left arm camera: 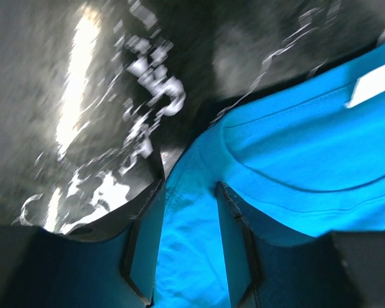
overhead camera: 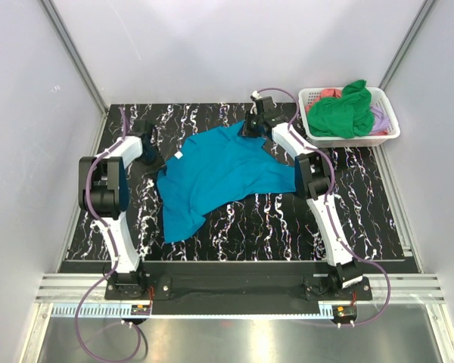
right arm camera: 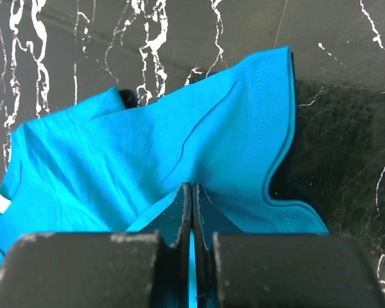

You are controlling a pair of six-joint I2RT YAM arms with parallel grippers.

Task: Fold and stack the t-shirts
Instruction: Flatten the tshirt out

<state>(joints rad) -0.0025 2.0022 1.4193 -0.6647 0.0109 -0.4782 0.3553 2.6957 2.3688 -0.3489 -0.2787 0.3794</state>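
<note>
A big black table (overhead camera: 287, 219) with white squiggly lines like marble fills the middle. A white plastic basket (overhead camera: 390, 128) with little holes in its sides sits at the far right corner of the table. Plain grey walls (overhead camera: 212, 45) stand all around. A shiny metal rail (overhead camera: 234, 291) runs along the near edge

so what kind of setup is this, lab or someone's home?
Likely a lab test cell, not a home: plain white panel walls on aluminium framing, two arms bolted to a rail, and a marbled black table with a teal shirt and laundry basket.
</note>
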